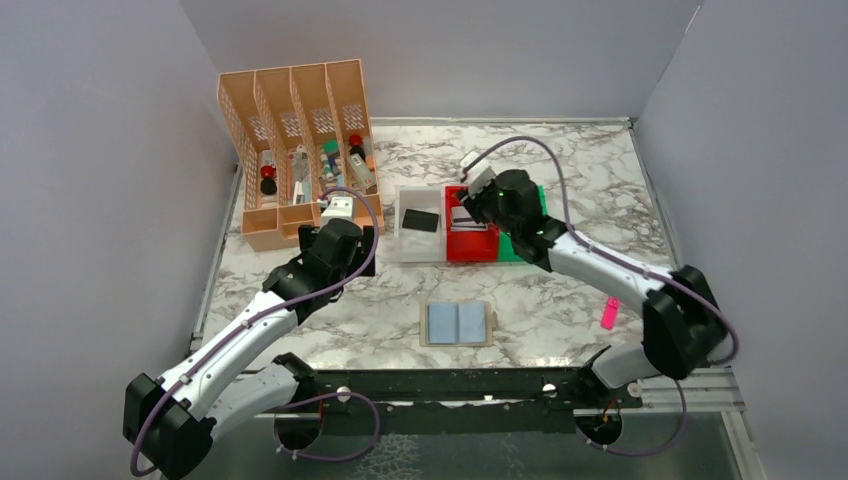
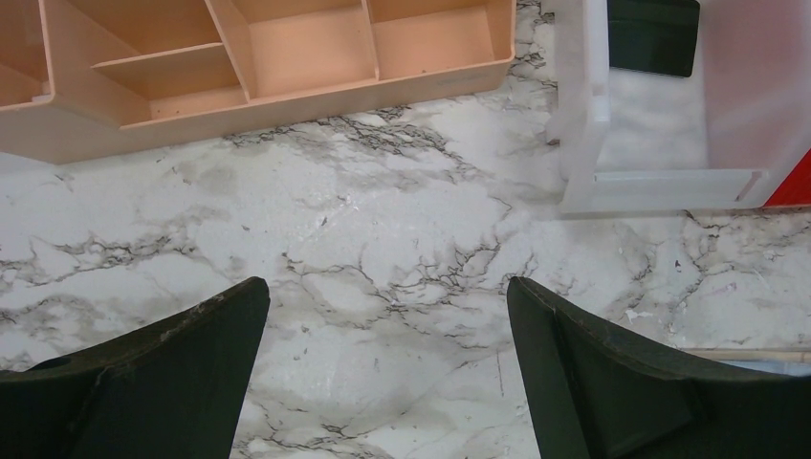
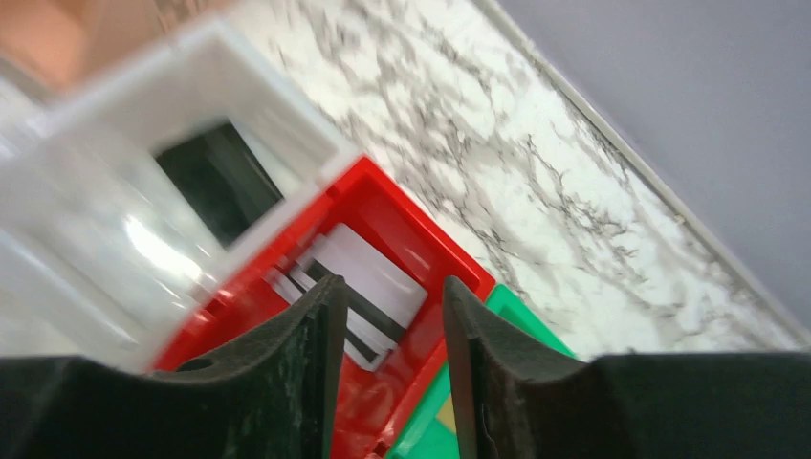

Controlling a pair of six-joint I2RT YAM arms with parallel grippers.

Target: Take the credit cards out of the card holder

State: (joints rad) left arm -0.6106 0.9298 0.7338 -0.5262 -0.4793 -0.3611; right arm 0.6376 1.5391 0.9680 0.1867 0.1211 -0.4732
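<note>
The card holder lies open and flat near the table's front edge, showing two blue-grey panels with a tan border. A black credit card rests in the white bin. Silver-grey cards with a dark stripe lie in the red bin. My right gripper is moving high above those cards, open, with nothing between its fingers. My left gripper hangs wide open over bare marble, left of the white bin.
An orange slotted organizer stands at the back left, close to my left gripper. A green bin sits right of the red one. A pink marker lies at the right. Grey walls enclose the table.
</note>
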